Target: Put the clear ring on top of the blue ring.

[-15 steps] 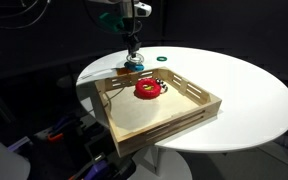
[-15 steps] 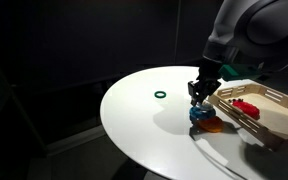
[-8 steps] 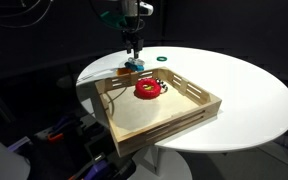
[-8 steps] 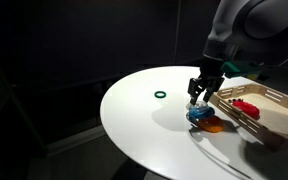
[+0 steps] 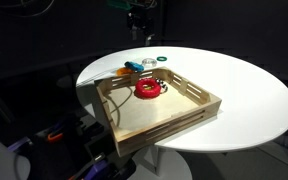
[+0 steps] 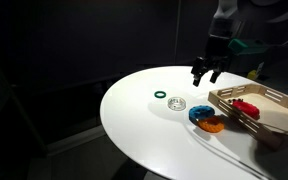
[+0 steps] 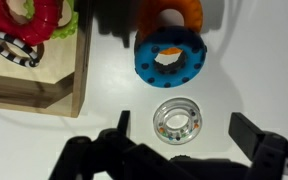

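The clear ring (image 7: 177, 121) lies flat on the white table, with small coloured beads inside it. It rests beside the blue ring (image 7: 171, 60), apart from it, not on top. The blue ring leans over an orange ring (image 7: 169, 14). My gripper (image 7: 184, 130) hangs open above the clear ring, one finger on each side, holding nothing. In an exterior view the gripper (image 6: 206, 74) is raised well above the table, with the clear ring (image 6: 178, 103) and the blue ring (image 6: 200, 113) below it. In both exterior views the two rings sit close together (image 5: 131, 66).
A wooden tray (image 7: 44, 85) stands next to the rings and holds a red ring (image 7: 39, 18) and a black-and-white striped ring (image 7: 12, 47). A dark green ring (image 6: 160, 96) lies on the round white table (image 6: 144, 130). The table edge falls off into darkness.
The gripper has opened and risen from the clear ring. The clear ring now lies on the table beside the blue ring.
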